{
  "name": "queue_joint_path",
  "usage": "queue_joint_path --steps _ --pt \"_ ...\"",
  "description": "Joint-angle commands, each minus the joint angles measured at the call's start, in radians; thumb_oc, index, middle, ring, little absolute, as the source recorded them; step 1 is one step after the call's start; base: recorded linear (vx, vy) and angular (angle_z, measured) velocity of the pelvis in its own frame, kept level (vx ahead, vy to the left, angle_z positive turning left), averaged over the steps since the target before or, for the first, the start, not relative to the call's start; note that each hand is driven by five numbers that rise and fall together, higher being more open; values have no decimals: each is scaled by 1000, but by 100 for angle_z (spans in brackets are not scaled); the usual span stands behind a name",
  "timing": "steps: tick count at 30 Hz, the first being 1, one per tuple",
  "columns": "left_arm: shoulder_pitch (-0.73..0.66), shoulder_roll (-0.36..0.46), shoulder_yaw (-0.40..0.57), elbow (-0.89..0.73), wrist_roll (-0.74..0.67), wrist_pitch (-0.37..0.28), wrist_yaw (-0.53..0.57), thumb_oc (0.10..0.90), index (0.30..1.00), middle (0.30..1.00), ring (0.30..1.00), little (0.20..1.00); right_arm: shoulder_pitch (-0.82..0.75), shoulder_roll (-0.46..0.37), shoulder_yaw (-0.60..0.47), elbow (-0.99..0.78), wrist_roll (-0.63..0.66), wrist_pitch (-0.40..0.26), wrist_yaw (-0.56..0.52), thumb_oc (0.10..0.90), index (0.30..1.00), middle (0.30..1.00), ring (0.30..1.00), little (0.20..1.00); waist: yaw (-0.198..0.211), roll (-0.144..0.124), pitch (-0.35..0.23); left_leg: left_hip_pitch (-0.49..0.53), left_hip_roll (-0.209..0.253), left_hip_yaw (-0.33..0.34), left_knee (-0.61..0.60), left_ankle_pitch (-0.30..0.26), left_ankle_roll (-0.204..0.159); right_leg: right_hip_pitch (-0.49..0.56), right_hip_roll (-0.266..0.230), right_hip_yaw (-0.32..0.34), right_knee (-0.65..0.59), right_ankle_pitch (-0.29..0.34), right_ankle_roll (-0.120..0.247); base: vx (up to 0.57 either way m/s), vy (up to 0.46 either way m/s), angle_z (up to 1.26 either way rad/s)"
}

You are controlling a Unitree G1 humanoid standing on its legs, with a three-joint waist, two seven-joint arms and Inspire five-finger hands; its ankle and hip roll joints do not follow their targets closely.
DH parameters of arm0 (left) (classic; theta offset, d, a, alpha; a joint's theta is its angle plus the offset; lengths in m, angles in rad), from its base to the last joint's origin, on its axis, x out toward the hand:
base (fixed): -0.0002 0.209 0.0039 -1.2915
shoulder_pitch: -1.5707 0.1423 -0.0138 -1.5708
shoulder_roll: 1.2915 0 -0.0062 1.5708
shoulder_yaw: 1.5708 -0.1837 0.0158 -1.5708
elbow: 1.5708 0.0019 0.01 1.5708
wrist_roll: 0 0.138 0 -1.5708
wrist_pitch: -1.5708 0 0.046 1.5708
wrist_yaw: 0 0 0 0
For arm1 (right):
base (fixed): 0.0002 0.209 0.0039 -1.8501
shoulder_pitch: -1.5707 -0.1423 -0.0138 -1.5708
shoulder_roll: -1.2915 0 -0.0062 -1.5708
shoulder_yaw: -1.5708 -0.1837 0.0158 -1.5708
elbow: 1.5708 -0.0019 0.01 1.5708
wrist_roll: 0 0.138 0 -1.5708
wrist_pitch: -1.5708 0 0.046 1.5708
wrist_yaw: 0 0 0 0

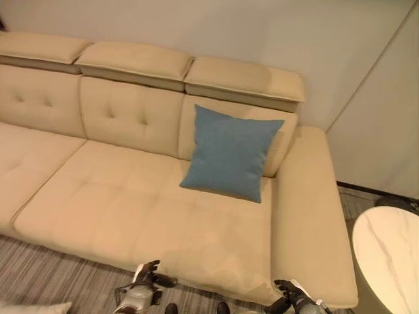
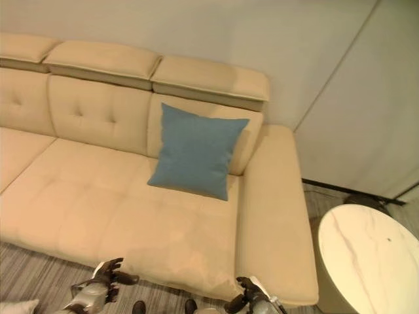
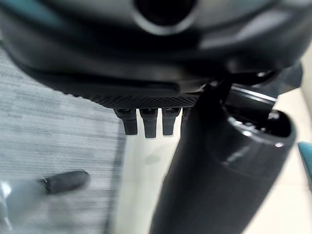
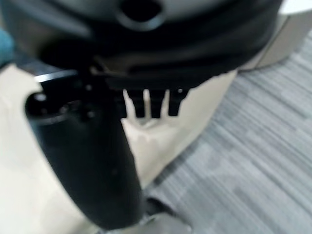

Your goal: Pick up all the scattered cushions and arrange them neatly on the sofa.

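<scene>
One blue cushion (image 1: 232, 152) is already on the beige sofa (image 1: 131, 203), propped upright against the backrest at the sofa's right end, just beside the right armrest (image 1: 314, 216). Placement looks tidy, slightly tilted.

A second cushion, white (image 1: 33, 307), has a corner showing on the grey carpet (image 1: 46, 275) in front of the sofa, off toward its left end. Judging by that, the task is between cushions: one placed, at least one left to fetch.

Left hand (image 1: 145, 278) hangs low just in front of the sofa's front edge, fingers relaxed and spread, holding nothing. Right hand (image 1: 291, 293) sits by the front corner under the right armrest, fingers loose as well, nothing in it. Both wrist views agree: fingers straight, carpet and sofa beyond them.

A round marble-top table (image 1: 393, 255) stands right of the sofa, near the armrest.

Next move, my read: turn left away from the sofa, crouch to the white cushion, take it with both hands. Watch the table when pivoting.
</scene>
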Motion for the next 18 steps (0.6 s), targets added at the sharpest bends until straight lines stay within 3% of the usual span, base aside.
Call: queue_joint_path --steps 1,3,4,6,7,8,9,13,14,16,18 --pt "-112 -21 35 47 -15 -25 67 800 900 900 900 900 -70 11 19 39 -3 -16 -50 800 900 900 900 900 -47 -85 23 52 -14 216 43 -169 123 101 -82 -7 -192 77 118 -189 -42 92" --pt "-116 -50 25 63 -19 -19 74 800 900 900 900 900 -59 17 20 45 -6 -14 -54 800 900 900 900 900 -72 -96 16 76 -17 251 99 -224 130 95 -96 -42 -194 91 112 -167 -32 89" --pt "-116 -50 25 63 -19 -19 74 800 900 900 900 900 -59 17 20 45 -6 -14 -54 800 900 900 900 900 -73 -96 16 75 -17 250 101 -225 130 95 -96 -43 -194 91 112 -118 -3 95" --pt "-117 -86 10 81 -19 -7 84 800 900 900 900 900 -38 26 23 45 -9 -13 -58 800 900 900 900 900 -109 -102 6 134 0 332 147 -315 136 119 -111 -113 -220 92 118 -27 37 92" --pt "-116 -87 10 81 -19 -7 84 800 900 900 900 900 -38 26 23 45 -9 -13 -58 800 900 900 900 900 -109 -101 7 134 1 331 149 -317 137 122 -110 -114 -220 92 118 12 50 95" --pt "-116 -96 3 85 -14 -5 91 800 900 900 900 900 -34 31 29 39 -9 -15 -57 800 900 900 900 900 -121 -106 3 156 15 375 147 -329 135 126 -115 -145 -227 96 121 -56 95 126" --pt "-41 -36 1 79 35 -5 41 800 900 900 900 900 -17 27 13 43 -5 -28 -69 800 900 900 900 900 -99 -94 7 209 20 395 69 -321 128 131 -117 -207 -236 99 132 -97 151 102" --pt "22 9 -3 62 68 -11 4 800 900 900 900 900 -20 31 -1 35 7 -31 -75 800 900 900 900 900 -71 -93 16 222 -1 344 -4 -297 126 118 -126 -249 -222 110 142 -113 121 112" --pt "90 41 0 53 103 -21 -32 800 900 900 900 900 -25 37 -10 18 5 -32 -75 800 900 900 900 900 -30 -101 40 209 -26 300 -44 -259 139 88 -147 -282 -193 130 140 -197 139 56" --pt "126 67 19 43 123 -19 -49 800 900 900 900 900 -27 45 -12 9 2 -30 -72 800 900 900 900 900 -1 -97 54 208 -42 262 -68 -245 145 87 -156 -288 -172 120 144 -163 137 52" --pt "157 124 40 39 134 -23 -59 800 900 900 900 900 -33 61 -14 -20 12 -35 -70 800 900 900 900 900 6 -87 82 181 -63 188 -72 -224 159 36 -125 -160 -101 112 150 -121 92 123"
